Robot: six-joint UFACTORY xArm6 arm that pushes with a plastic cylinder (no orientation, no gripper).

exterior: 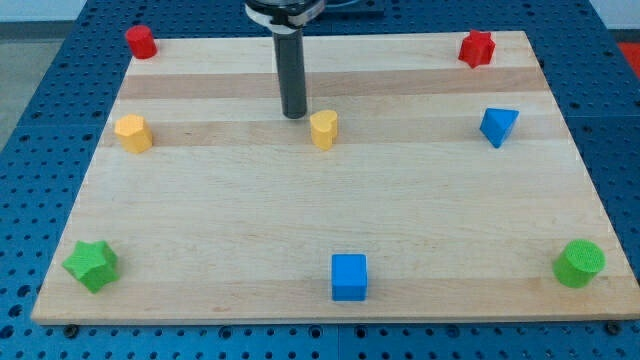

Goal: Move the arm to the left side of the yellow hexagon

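My rod comes down from the view's top edge, where its mount is cut off and only a pale collar and some dark cable show. My tip (pixel 293 115) rests on the wooden board (pixel 320 215), in the upper middle, just to the view's left of a yellow heart-shaped block (pixel 323 129) and a little above it; whether the two touch I cannot tell, the gap being too fine to read. I have no jaws to open or close: the rod is a plain dark cylinder, holding nothing.

The yellow hexagon (pixel 133 132) sits near the board's left edge, level with the heart and well apart from my tip. Its facets are soft in this view, so the shape is only roughly legible.

A red cylinder (pixel 140 41) stands at the top left corner, right on the board's edge. A red star (pixel 478 48) sits at the top right. A blue triangle (pixel 498 126) lies below it, tilted. Along the bottom are a green star (pixel 92 265) at the left, a blue cube (pixel 349 276) in the middle, and a green cylinder (pixel 580 263) at the right. The blue pegboard table (pixel 40 120) surrounds the board and runs out of frame.
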